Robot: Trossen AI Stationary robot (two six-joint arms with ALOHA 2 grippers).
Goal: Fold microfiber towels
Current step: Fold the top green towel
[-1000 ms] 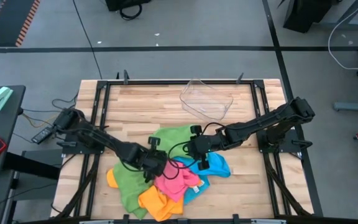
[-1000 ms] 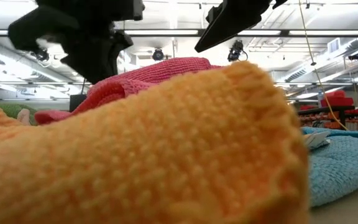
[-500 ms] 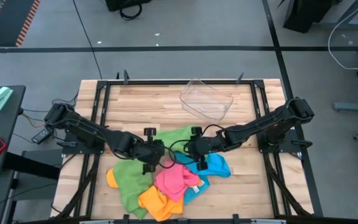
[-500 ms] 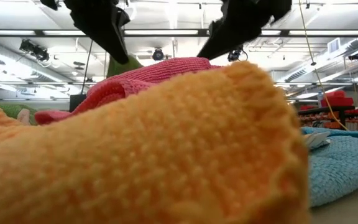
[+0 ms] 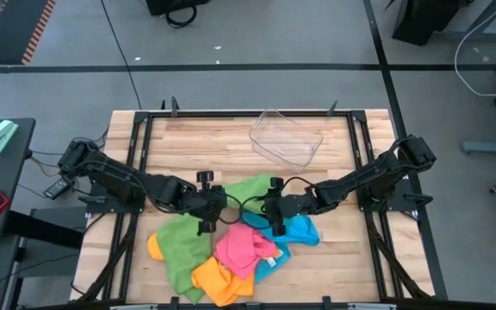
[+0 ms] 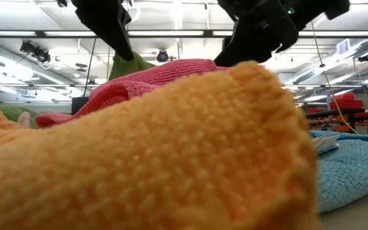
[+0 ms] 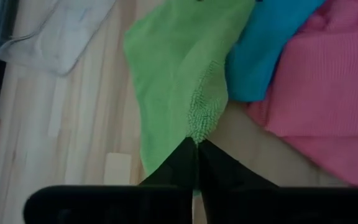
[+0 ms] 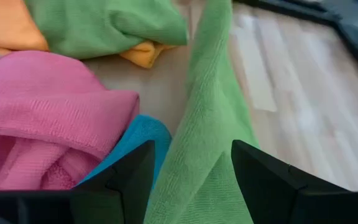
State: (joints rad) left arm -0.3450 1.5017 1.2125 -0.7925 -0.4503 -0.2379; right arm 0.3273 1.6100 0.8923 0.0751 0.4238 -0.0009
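Left gripper (image 7: 196, 149): pinched shut on green towel (image 7: 179, 68) corner, mid-table. Right gripper (image 8: 191, 163): fingers spread, astride the same towel, gripping nothing. Pink towel (image 5: 244, 245) near.

High view: overhead, facing down at a slant on the whole pale wooden slatted tabletop (image 5: 196, 146). Low view: at tabletop level, pressed close against a nubbly orange microfiber towel (image 6: 171, 153). 2 wrist views: close, each showing the draped lime-green microfiber towel (image 7: 179, 81) the overhead view also covers.
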